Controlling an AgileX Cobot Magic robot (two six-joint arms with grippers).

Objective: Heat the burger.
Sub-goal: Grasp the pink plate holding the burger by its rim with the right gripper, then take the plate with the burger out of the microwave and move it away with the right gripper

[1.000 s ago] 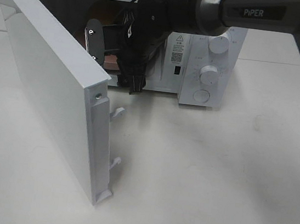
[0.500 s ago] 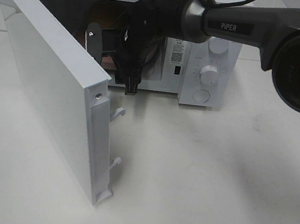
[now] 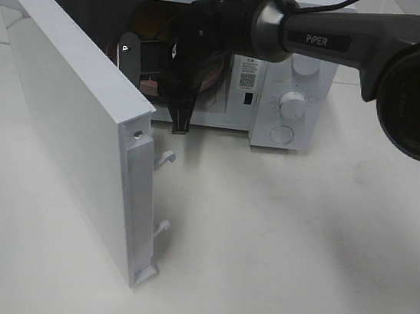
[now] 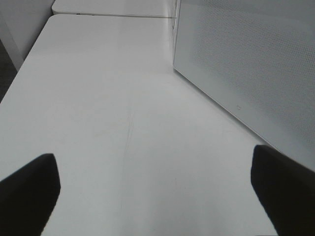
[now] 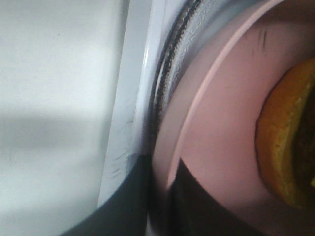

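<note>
Our right gripper [image 5: 162,196] has just closed its jaws on the pink plate's rim [image 5: 187,128] at the microwave [image 3: 283,74] mouth; the burger [image 5: 288,147] sits on it. Pulling or seating follows, we judge. Our left gripper [image 4: 152,196] idles, jaws wide apart.

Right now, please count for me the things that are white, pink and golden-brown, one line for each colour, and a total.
White: 3, the microwave, its open door and the table.
Pink: 1, the plate.
Golden-brown: 1, the burger on the plate.
Total: 5
</note>
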